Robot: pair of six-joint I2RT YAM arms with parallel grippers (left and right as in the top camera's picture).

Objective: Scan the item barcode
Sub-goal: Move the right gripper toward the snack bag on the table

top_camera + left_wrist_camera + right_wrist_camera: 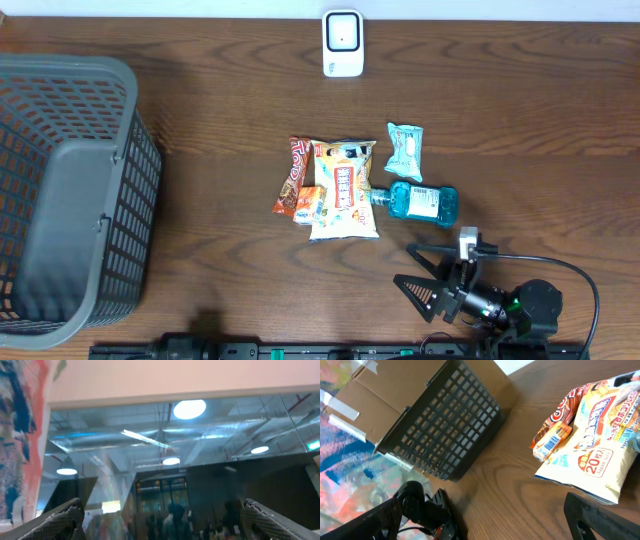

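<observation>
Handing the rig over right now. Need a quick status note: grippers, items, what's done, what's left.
Left gripper: open, empty, its camera looking upward, away from the table.
Right gripper: open, empty, low near the front edge, just short of the blue bottle.
Items: snack packs, teal packet and the blue bottle lie clustered mid-table. The scanner is at the far edge, the basket on the left.
Done: nothing picked up or at the scanner.
Left: grasp one item and show its barcode to the scanner.
</observation>
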